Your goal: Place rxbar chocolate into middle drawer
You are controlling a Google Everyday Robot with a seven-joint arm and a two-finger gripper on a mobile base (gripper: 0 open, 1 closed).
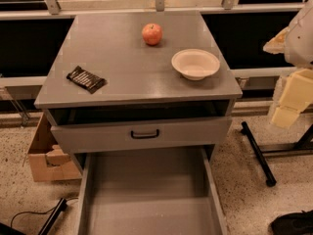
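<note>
The rxbar chocolate [86,79], a flat dark bar with white print, lies on the left front part of the grey cabinet top [127,58]. The middle drawer [146,199] is pulled far out below it, a long grey box with a bare floor and low side walls. My gripper [287,109], cream-yellow, hangs at the right edge of the view, beside the cabinet and about level with its top front edge. It is far to the right of the bar and holds nothing that I can see.
A red apple [152,34] sits at the back middle of the top and a white bowl [195,63] at the right. The upper drawer front with a black handle [145,133] is slightly ajar. A cardboard box [49,160] stands on the floor at the left, and black legs [257,153] at the right.
</note>
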